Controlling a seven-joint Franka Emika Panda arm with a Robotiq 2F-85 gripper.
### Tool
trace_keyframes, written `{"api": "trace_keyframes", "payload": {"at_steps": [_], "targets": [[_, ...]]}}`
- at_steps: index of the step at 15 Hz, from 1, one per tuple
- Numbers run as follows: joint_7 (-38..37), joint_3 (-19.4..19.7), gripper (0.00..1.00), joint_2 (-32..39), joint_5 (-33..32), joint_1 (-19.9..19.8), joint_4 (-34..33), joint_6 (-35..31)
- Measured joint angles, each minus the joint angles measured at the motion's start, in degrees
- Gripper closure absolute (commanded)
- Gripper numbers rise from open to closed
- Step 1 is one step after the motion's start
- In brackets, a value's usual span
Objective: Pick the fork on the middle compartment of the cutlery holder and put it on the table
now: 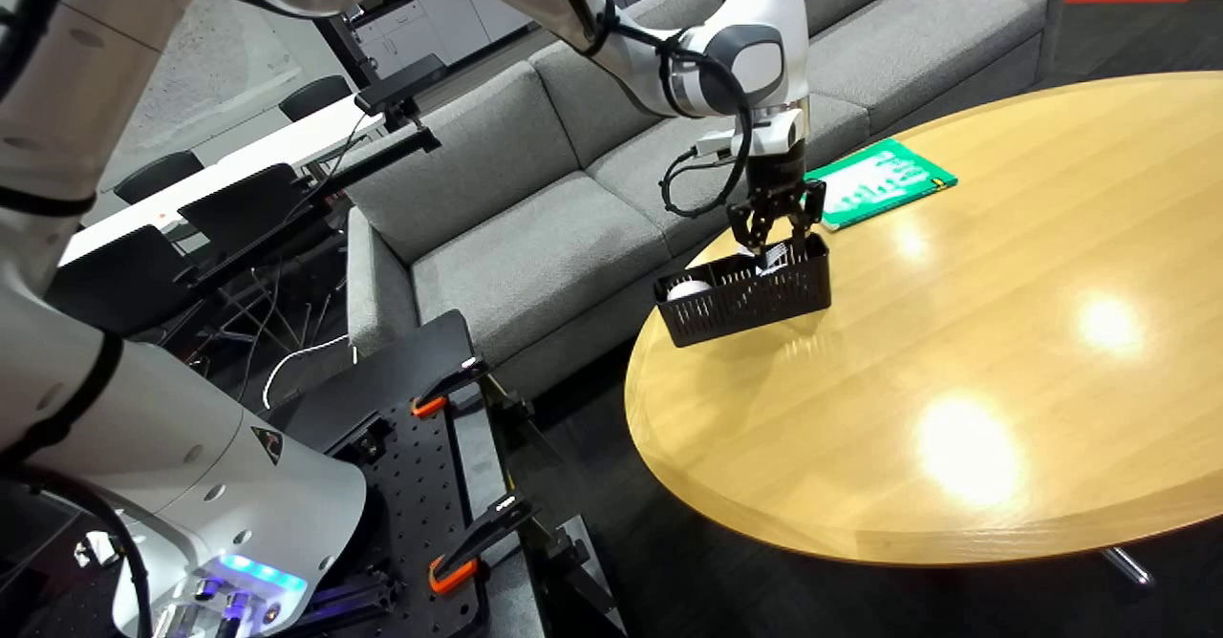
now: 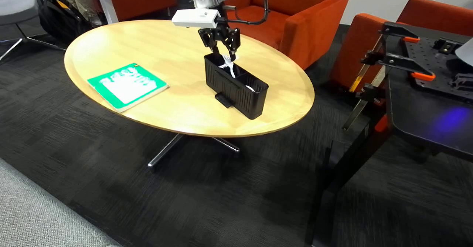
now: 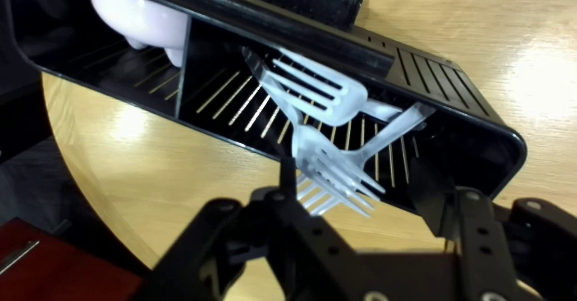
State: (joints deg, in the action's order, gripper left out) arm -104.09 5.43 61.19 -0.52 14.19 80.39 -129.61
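Black hand [image 3: 358, 179], its fingers spread, hangs at the rim of the black cutlery holder [image 1: 750, 306], near the rounded edge of the light-wood desk [image 1: 812, 428]. Three pale forks [image 3: 311, 150] lie crossed in one compartment [image 3: 216, 89], tines of two rising past the rim between the fingers. Farther along that edge lies a green-and-white book [image 2: 127, 86].

Table [image 1: 841, 447]: bright, three white glare patches on the gloss facing me in an exterior view.
Cutlery holder [image 3: 311, 42]: shadowed inside, its corners too dark for me to be sure of.
Robot base [image 1: 239, 485]: blue light glowing at its foot.
Floor [image 2: 240, 202]: dim, nearly black.
Gripper [image 3: 358, 184]: dark, blurred in the wrist view.
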Motion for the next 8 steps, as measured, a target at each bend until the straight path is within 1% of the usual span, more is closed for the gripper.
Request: {"api": "trace_keyframes", "payload": {"at_steps": [1, 4, 5, 7, 8], "targets": [[0.0, 0.1, 0.73, 0.1, 0.0, 0.0, -0.1, 0.0], [0.0, 0.3, 0.94, 0.0, -0.1, 0.1, -0.6, 0.1], [0.0, 0.3, 0.98, 0.0, -0.1, 0.1, -0.8, 0.3], [0.0, 0.3, 1.0, -0.3, -0.4, 0.3, -1.0, 1.9], [0.0, 0.3, 0.97, -0.7, -0.6, 0.5, -1.0, 3.6]]}}
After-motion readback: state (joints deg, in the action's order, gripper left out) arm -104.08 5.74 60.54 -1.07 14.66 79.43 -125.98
